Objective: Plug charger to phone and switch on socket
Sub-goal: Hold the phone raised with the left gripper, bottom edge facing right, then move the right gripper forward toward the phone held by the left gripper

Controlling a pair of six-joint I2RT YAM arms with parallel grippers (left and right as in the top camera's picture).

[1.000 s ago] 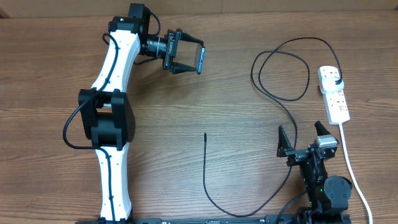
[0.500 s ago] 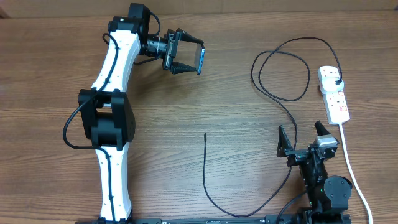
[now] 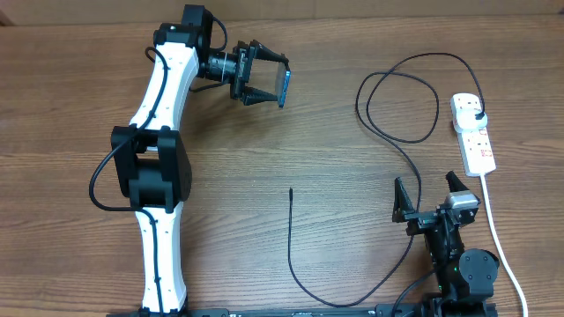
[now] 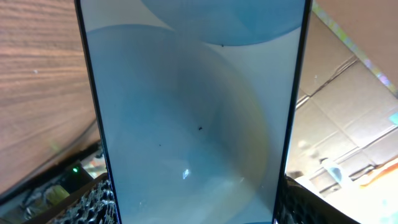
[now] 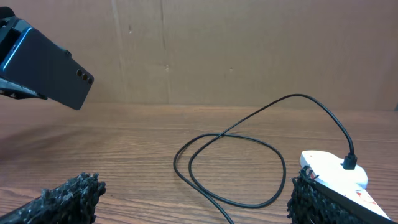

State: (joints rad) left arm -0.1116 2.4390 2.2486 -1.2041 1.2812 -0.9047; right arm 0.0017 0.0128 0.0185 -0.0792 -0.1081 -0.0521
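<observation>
My left pincer is clamped on the phone, up in the air at top middle; it looks slim, smooth and fragile. My right pincer stands apart, empty. The charger looks thin and floppy; I would pinch just behind its tip, which lies free in the middle. The socket is at the right, out of the way.

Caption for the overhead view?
Left gripper holds phone; charger tip lies loose mid-table, plug in socket; right gripper open.

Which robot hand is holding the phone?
The left gripper, clamped on the phone. The right gripper is open and empty, near the socket.
</observation>
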